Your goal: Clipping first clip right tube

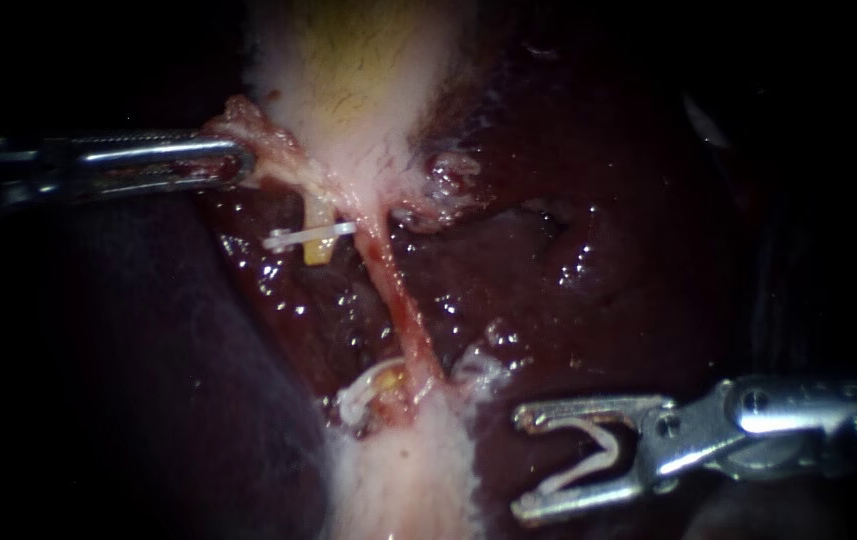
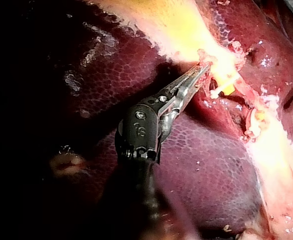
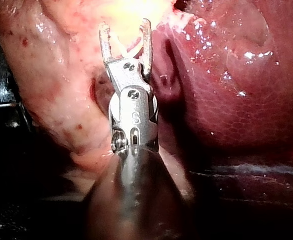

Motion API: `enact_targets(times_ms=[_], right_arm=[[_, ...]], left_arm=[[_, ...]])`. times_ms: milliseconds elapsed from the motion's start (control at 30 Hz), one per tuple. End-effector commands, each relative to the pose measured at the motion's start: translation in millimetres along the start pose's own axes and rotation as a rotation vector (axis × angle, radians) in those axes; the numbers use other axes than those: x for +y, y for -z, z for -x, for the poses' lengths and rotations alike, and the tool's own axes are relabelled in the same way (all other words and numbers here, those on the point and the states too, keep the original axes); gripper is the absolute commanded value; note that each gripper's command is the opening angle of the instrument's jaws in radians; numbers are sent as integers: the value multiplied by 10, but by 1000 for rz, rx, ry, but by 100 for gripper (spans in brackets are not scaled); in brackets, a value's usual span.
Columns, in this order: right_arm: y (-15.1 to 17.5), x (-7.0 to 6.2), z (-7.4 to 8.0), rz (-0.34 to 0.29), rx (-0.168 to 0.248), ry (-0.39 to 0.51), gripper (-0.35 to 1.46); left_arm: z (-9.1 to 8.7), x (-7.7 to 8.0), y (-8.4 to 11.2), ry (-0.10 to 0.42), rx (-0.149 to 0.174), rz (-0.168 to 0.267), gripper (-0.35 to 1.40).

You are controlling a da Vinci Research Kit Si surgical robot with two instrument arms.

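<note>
Two instruments are flanking the right tube point(image 1: 403, 300), a thin pink strand that is stretching taut between the pale gallbladder point(image 1: 348, 60) and a whitish band of tissue point(image 1: 403, 480). Far left of the tube, the left instrument point(image 1: 240, 162) is entering level, with its jaws closed on a ragged whitish fringe at the gallbladder's edge. Just left of the tube, an upper white clip point(image 1: 308, 238) is lying across a short yellow stump point(image 1: 316, 252). Beside the tube's lower end, a lower white clip point(image 1: 363, 395) is sitting on a second stump. The tube's own length is lying bare. Right of the tube, the liver point(image 1: 568, 260) is showing a wet, glistening, dark red surface. Well to the right of the tube's lower end, and apart from it, the right instrument point(image 1: 520, 465) is pointing toward the tube. Its jaws are standing wide yet gripping a loaded clip point(image 1: 578, 472) from both sides. Everything beyond the lit field around the tube is lying in darkness.
</note>
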Motion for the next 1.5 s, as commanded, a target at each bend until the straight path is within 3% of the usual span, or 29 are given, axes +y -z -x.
enact_targets(times_ms=[33, 467, 767, 1000, 1267, 1433, 1500], right_arm=[[-3, 3, -2, 3, 0, 3, 50], [-36, 78, -1, 56, 12, -34, 50], [-76, 105, 14, 72, 9, -44, 50], [-107, 110, 20, 44, -1, -67, 50], [-133, 109, 17, 13, -12, -60, 50], [-138, 103, 13, 4, -5, -60, 50], [-137, 99, 12, -28, -2, -59, 50]], left_arm=[[0, 0, 1, -1, 1, 2, -35], [-1, 5, 3, -1, 1, -1, -35], [0, 6, 3, -1, 2, -1, -35], [0, 7, 4, -1, 2, -2, -35], [0, 7, 3, -1, 2, -2, -35], [0, 7, 3, -1, 2, -2, -35], [0, 8, 4, -1, 2, -2, -35]])
